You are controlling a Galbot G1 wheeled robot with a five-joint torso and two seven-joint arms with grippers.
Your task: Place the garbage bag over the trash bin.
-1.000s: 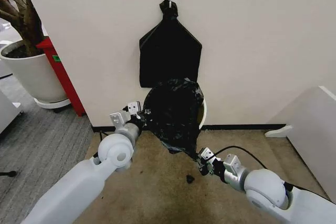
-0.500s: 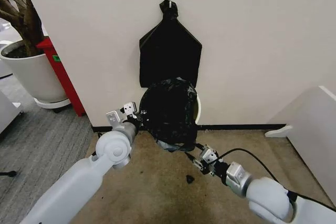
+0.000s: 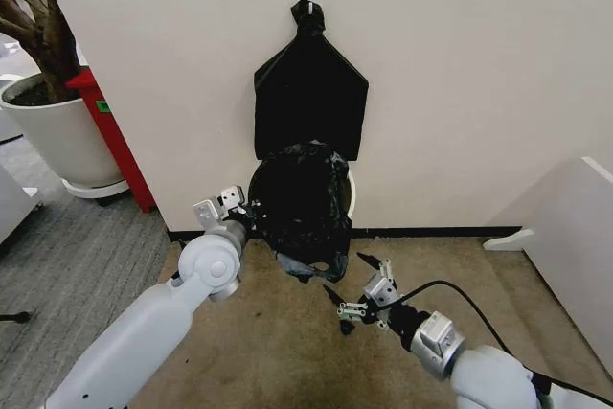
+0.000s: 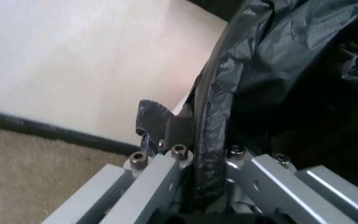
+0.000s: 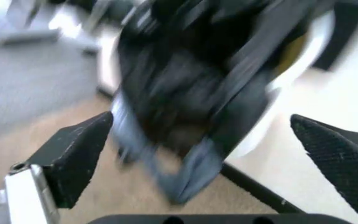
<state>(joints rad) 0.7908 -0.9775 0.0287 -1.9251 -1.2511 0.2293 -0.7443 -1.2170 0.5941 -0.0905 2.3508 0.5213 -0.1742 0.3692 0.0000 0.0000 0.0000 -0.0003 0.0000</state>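
Note:
The trash bin [image 3: 348,194] is tipped with its mouth toward me, close to the wall. The crinkled black garbage bag [image 3: 305,206] covers its opening and hangs below it. Only slivers of cream rim show. My left gripper [image 3: 236,211] is at the bin's left edge, shut on the bag-wrapped rim. The left wrist view shows the bag [image 4: 278,60] pinched in that gripper [image 4: 195,123]. My right gripper [image 3: 352,282] hovers open just below and right of the bag's hanging end, holding nothing. In the right wrist view its spread fingers [image 5: 73,154] frame the bag [image 5: 185,93] and the bin [image 5: 294,60].
A flat black bundle [image 3: 308,98] hangs from a wall hook above the bin. A large white plant pot [image 3: 53,136] and a red stand [image 3: 110,136] sit at the left. A small black scrap [image 3: 346,328] lies on the carpet, and a white panel [image 3: 575,227] stands at the right.
My right gripper let go of the bag's lower end, opened and drew back. The bin with the bag shifted slightly left with my left gripper.

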